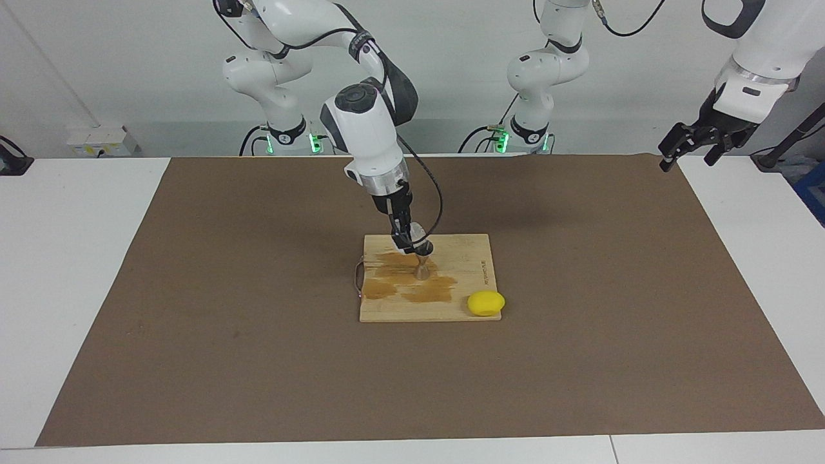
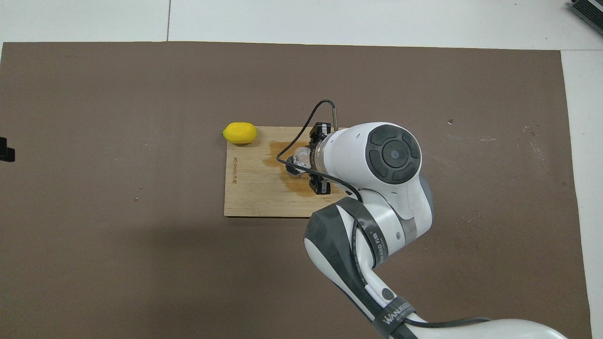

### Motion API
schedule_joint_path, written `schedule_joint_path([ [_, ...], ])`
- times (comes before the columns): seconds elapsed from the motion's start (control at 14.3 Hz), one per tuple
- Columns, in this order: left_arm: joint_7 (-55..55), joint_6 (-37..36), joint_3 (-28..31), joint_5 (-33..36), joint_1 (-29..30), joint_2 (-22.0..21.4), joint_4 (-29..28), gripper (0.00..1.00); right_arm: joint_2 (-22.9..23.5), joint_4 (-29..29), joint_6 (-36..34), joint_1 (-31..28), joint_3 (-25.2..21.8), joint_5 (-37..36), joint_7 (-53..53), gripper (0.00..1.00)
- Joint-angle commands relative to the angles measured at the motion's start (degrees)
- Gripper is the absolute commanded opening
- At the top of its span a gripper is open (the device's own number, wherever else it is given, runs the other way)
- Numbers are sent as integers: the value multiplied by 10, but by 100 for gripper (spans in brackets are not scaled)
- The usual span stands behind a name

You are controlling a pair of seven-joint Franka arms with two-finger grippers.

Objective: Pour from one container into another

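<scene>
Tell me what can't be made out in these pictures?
- Liquid in the glass cup or the jigger: too small in both views.
- Jigger from overhead: hidden under the right gripper.
- Left gripper: only a sliver at the overhead view's edge.
- Cutting board: one corner covered by the arm overhead.

Pale wooden cutting board (image 1: 464, 258) lies on brown table mat (image 1: 193, 290). Small silver hourglass-shaped metal jigger (image 1: 422, 267) stands upright on board. Right gripper (image 1: 410, 243) hangs directly over jigger, holding small clear thick-walled glass cup (image 1: 419, 233) tilted above it. Yellow lemon (image 1: 486, 303) sits at board's corner, farther from robots than jigger, toward left arm's end. Left gripper (image 1: 693, 143) waits raised, off mat's edge.
</scene>
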Motion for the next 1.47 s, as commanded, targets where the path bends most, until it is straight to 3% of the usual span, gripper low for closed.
schedule_joint_path([
  [0.0, -11, 28, 22, 6, -19, -1, -12, 100, 8, 12, -9, 6, -3, -31, 28, 0],
  [0.14, -12, 35, 60, 6, -62, 6, -12, 100, 8, 12, -9, 9, -4, -37, 32, 0],
  [0.56, -13, 40, 104, 5, -110, 19, -5, 100, 8, 11, -9, 11, -4, -60, 51, 0],
  [1.4, -16, 43, 145, 4, -144, 59, 16, 100, 9, 10, -9, 16, -4, -80, 63, 0],
])
